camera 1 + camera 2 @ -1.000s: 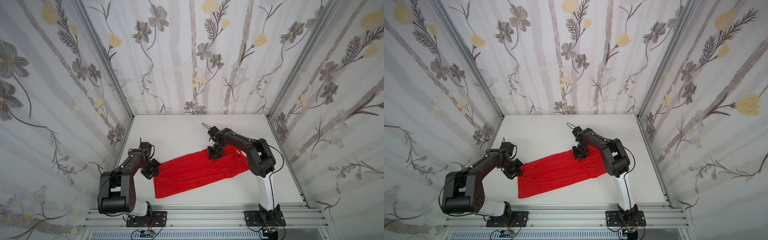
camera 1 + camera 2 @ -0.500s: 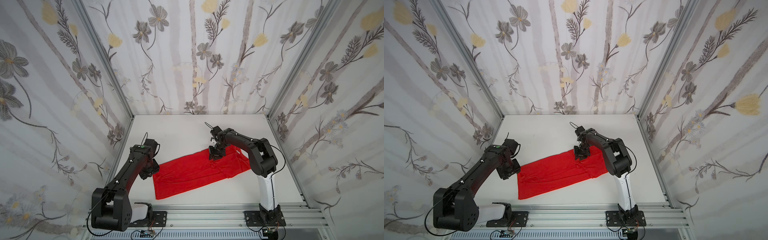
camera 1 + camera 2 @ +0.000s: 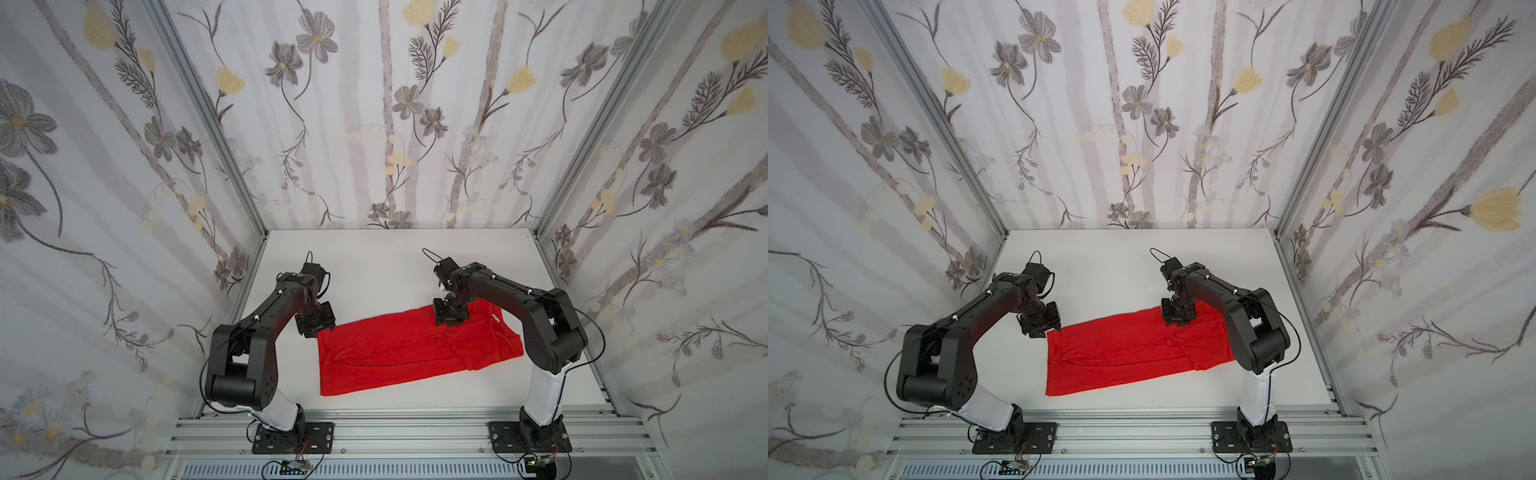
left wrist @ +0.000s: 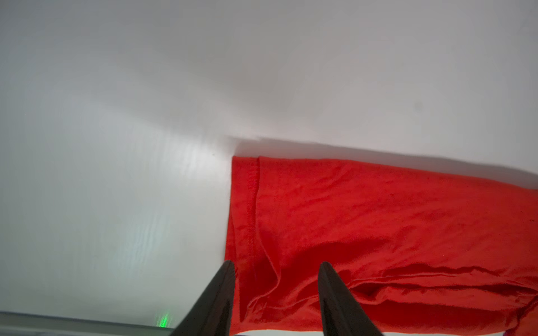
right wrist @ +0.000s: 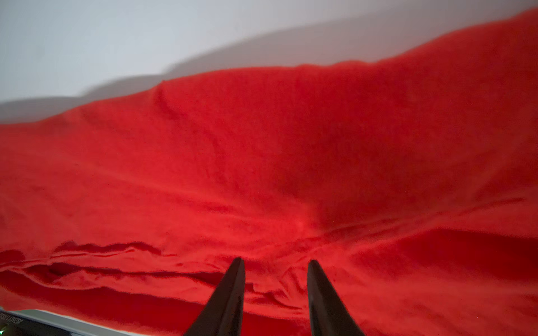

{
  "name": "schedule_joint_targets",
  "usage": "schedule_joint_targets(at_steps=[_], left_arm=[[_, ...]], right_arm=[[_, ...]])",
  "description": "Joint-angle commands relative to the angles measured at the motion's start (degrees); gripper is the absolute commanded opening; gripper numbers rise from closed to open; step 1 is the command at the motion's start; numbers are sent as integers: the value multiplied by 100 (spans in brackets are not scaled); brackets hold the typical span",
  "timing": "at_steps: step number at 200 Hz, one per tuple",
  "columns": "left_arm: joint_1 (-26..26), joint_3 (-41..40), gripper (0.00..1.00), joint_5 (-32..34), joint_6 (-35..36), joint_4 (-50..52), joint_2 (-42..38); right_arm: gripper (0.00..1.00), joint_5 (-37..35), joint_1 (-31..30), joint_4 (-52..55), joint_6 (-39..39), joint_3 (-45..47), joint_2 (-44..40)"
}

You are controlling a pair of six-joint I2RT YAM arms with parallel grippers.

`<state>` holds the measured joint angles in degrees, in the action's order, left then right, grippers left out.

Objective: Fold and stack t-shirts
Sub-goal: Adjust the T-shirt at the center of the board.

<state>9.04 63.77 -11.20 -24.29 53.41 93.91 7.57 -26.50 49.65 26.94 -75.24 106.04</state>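
We count one t-shirt [image 3: 415, 353], bright red, along with two black arms, the left arm [image 3: 270, 316] and the right arm [image 3: 519, 299], each ending in one gripper. Nothing else lies on the white table [image 3: 374, 266]. The t-shirt lies flat and lightly wrinkled across the middle of the table, a long slanted band in both top views. Its left end comes closer to the front rail [image 3: 415, 419] and its right end reaches under the right arm. A small white label [image 3: 495, 317] shows near that right end. The left gripper [image 3: 316, 326] hangs over the far left corner of the cloth, by the stitched hem [image 4: 250, 203]. In the left wrist view its two dark fingers [image 4: 217, 296] stand clearly apart, with cloth showing in the gap, and they clamp nothing. One tip sits right at the hem's edge and the other over the fabric, and we cannot tell whether either touches it. The right gripper [image 3: 451, 318] points down at the far edge of the t-shirt, on its right half. In the right wrist view its two fingers [image 5: 324, 293] are also parted, somewhat less widely, with wrinkled red cloth visible between them. No fold is pinched, and we cannot tell whether the tips rest on the fabric.
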Motion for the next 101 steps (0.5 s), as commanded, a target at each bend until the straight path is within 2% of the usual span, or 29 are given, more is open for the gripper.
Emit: schedule_joint_targets(at_steps=[1, 24, 44, 72, 101], left_arm=[[78, 384, 47, -664, 578, -165, 447], [241, 682, 47, -1328, 664, -252, 827], [589, 938, 47, -1418, 984, -100, 1207], [733, 1075, 46, -1262, 991, 36, 1795], [731, 1107, 43, -558, 925, 249, 2205]], right_arm=[[38, -426, 130, 247, 349, 562, -479], [39, -480, 232, 253, 424, 1097, -929], [40, -642, 244, 248, 630, 1488, -1178], [40, -757, 251, 122, 756, 1623, -949], [39, -898, 265, 69, 784, 1065, -185]])
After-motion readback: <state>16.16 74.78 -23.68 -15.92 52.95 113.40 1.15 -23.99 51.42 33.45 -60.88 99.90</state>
